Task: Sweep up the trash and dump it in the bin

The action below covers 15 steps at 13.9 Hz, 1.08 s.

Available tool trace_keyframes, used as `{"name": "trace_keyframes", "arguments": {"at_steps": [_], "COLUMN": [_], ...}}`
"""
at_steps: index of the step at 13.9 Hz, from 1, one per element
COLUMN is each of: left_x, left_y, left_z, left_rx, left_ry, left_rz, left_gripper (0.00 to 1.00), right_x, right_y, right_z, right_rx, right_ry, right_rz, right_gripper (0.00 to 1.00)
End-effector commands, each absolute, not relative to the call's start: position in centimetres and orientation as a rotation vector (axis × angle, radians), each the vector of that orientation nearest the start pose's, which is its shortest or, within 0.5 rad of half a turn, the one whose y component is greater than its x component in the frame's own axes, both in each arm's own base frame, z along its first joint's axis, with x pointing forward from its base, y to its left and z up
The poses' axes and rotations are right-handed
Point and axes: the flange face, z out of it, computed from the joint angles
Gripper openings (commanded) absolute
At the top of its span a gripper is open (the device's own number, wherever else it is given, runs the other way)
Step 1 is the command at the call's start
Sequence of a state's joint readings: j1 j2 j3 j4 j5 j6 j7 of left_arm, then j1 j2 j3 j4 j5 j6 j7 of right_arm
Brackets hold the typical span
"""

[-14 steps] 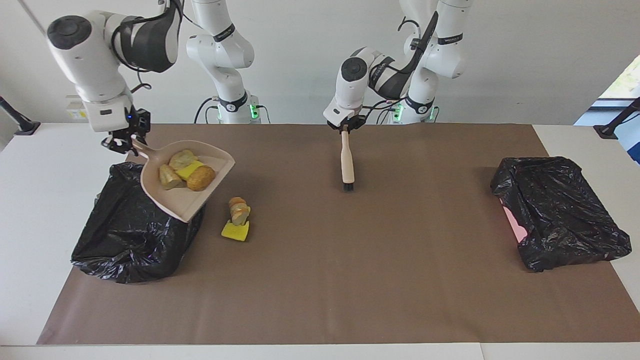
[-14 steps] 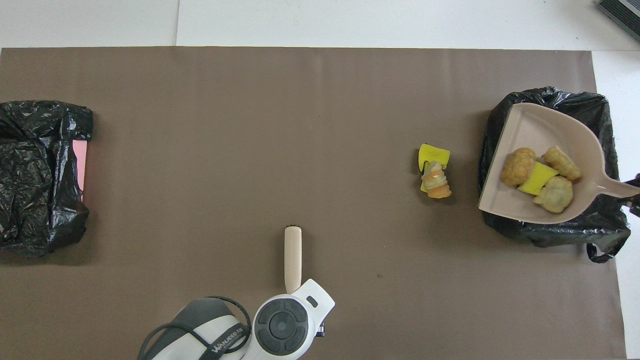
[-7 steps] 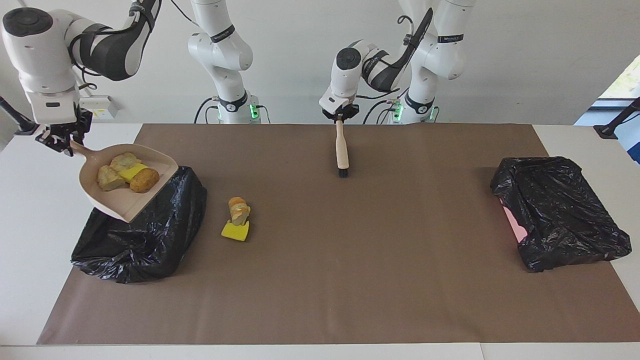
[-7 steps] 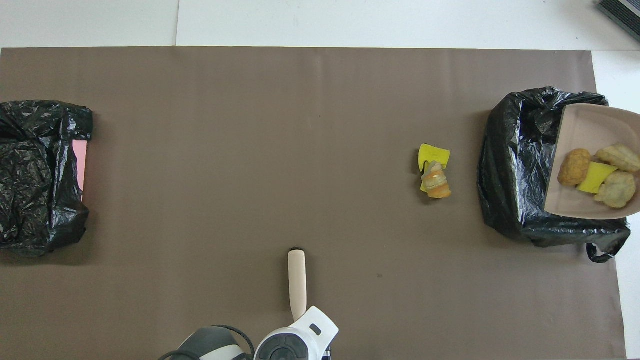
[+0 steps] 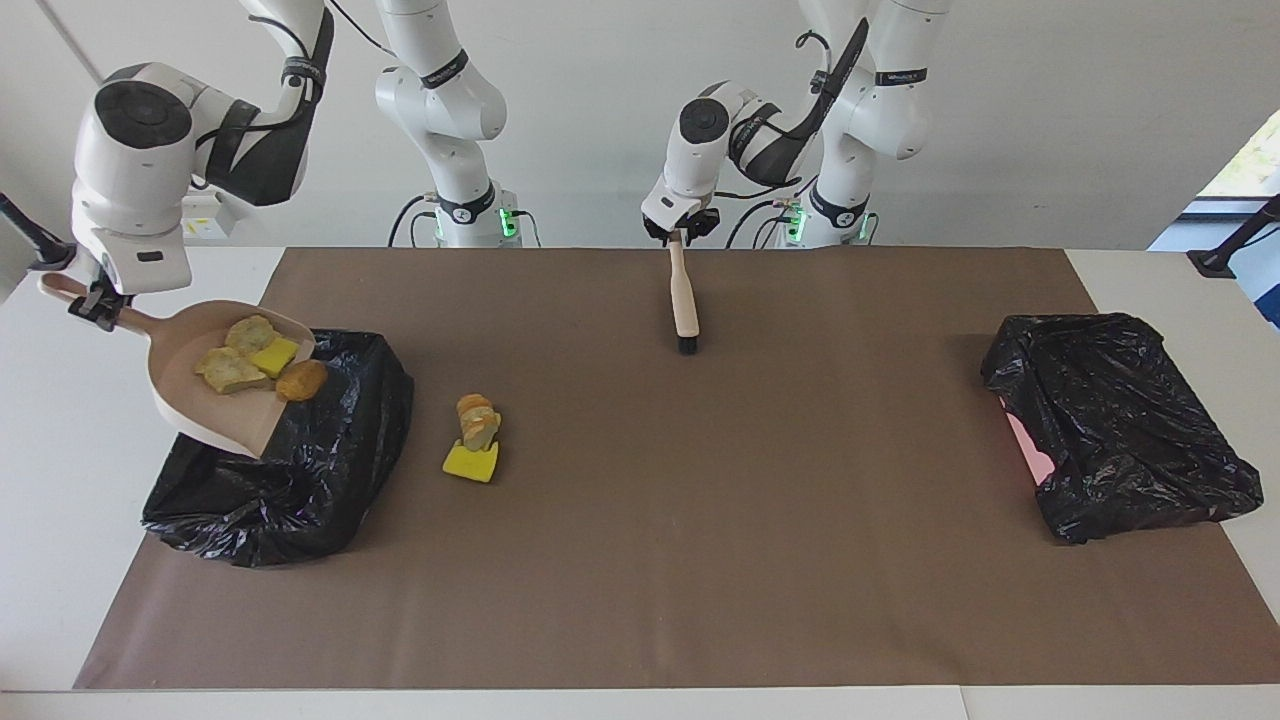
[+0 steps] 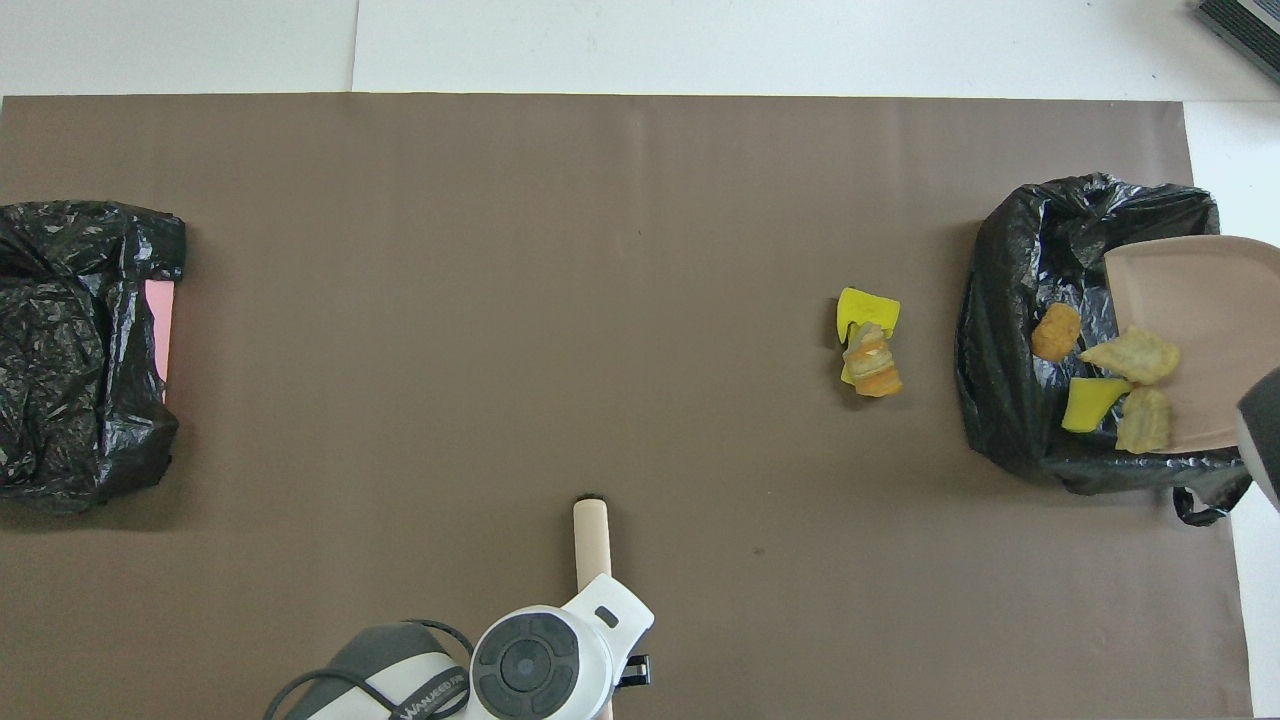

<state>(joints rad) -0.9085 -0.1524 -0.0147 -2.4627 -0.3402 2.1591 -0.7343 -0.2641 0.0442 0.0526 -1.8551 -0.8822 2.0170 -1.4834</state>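
Observation:
My right gripper [image 5: 98,305] is shut on the handle of the pale pink dustpan [image 5: 205,412], which tilts down over the black-lined bin [image 5: 280,470] at the right arm's end. Several trash lumps [image 5: 262,358] slide at its lip; from above a brown lump [image 6: 1056,331] and a yellow chunk [image 6: 1085,402] hang over the bin's opening [image 6: 1010,380]. A small trash pile [image 5: 476,435] of yellow sponge and bread lies on the mat beside the bin. My left gripper [image 5: 680,232] sits at the top of the brush [image 5: 684,300] handle, bristles on the mat.
A second black bag [image 5: 1120,420] with pink showing at its edge lies at the left arm's end of the table. The brown mat [image 5: 700,550] covers most of the tabletop.
The right gripper tilted the dustpan further toward the bin and the trash slid to its lip, some of it off the pan. The left arm drew the brush back earlier and now opens its gripper.

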Motion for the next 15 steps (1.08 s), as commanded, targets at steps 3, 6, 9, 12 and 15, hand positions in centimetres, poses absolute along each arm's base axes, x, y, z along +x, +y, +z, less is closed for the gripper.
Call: {"name": "trace_keyframes", "arguments": {"at_steps": [3, 6, 9, 12, 15], "left_x": [37.7, 43.5, 49.0, 52.2, 54.1], "left_y": [-35.9, -33.3, -28.8, -24.1, -17.4], "left_z": [39.5, 44.8, 51.7, 58.1, 63.5], "left_rx": [-3.107, -3.141, -3.184, -3.112, -3.104], "left_ry": [0.143, 0.279, 0.327, 0.510, 0.444], "left_rz": [0.340, 0.142, -0.030, -0.183, -0.239], "left_gripper": [1.00, 1.00, 1.00, 1.00, 1.00], "right_x": [57.4, 55.6, 54.2, 54.3, 55.0], "right_y": [-16.6, -16.8, -15.4, -12.9, -8.0], "right_z": [53.8, 58.4, 63.6, 63.0, 61.6], "right_rx": [1.475, 1.486, 1.618, 1.928, 2.192], "right_ry": [1.763, 1.677, 1.545, 1.416, 1.280], "right_rz": [-0.823, -0.828, -0.692, -0.483, -0.247], "right_gripper": [0.00, 0.00, 0.00, 0.00, 0.00]}}
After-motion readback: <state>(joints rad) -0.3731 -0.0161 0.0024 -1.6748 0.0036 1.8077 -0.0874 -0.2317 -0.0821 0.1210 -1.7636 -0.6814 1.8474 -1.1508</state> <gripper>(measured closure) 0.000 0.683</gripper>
